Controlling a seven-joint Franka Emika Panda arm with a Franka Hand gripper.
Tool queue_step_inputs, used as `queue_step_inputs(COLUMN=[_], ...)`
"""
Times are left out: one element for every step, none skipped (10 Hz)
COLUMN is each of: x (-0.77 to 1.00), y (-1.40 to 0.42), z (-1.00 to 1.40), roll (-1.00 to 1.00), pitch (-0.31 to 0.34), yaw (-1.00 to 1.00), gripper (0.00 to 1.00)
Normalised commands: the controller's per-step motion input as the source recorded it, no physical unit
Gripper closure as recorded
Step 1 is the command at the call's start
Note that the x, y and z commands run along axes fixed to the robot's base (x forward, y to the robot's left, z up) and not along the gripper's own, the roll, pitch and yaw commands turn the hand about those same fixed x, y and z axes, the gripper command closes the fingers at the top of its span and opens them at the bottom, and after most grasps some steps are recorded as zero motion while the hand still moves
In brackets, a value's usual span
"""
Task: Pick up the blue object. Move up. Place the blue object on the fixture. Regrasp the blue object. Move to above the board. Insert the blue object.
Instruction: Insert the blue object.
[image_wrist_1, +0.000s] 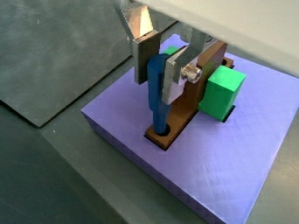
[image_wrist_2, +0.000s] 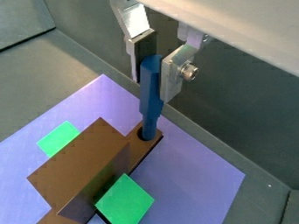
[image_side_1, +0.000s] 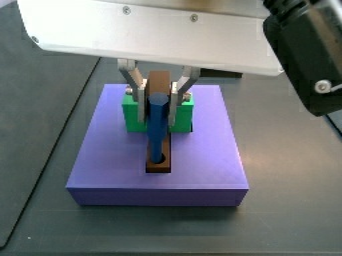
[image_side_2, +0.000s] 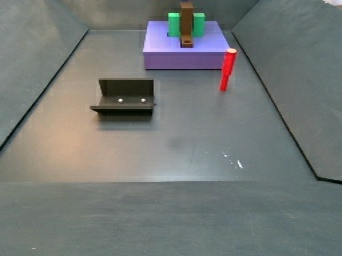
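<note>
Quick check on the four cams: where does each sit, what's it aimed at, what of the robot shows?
Wrist view: beside the end effector, looking down at the blue object in the board.
Wrist view: opposite side, same end effector, peg and board.
Side view: close, high; the arm's white body fills the top.
Side view: far, high; fixture, red peg; no robot discernible.
Shared: purple platform.

Real robot test cell; bare grey walled floor (image_side_2: 174, 150); flat-coloured blocks; tool (image_wrist_2: 162, 54) overhead
</note>
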Motion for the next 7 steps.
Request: queue_step_inputs(x=[0.0,0.0,0.12,0.13,0.07,0.05,0.0], y=[0.0,0.0,0.0,0.0,0.0,0.0,0.0], z=[-0.13,-0.13,-0.07,-0.1,-0.14,-0.13,-0.17], roll=[0.06,0.05,0.0,0.0,0.0,0.0,0.0], pitch=[0.017,0.007,0.014,0.019,0.016,0.019,0.011], yaw=[0.0,0.0,0.01,0.06,0.02,0.03,0.0], gripper=[1.0,1.0,1.0,1.0,1.0,1.0,1.0])
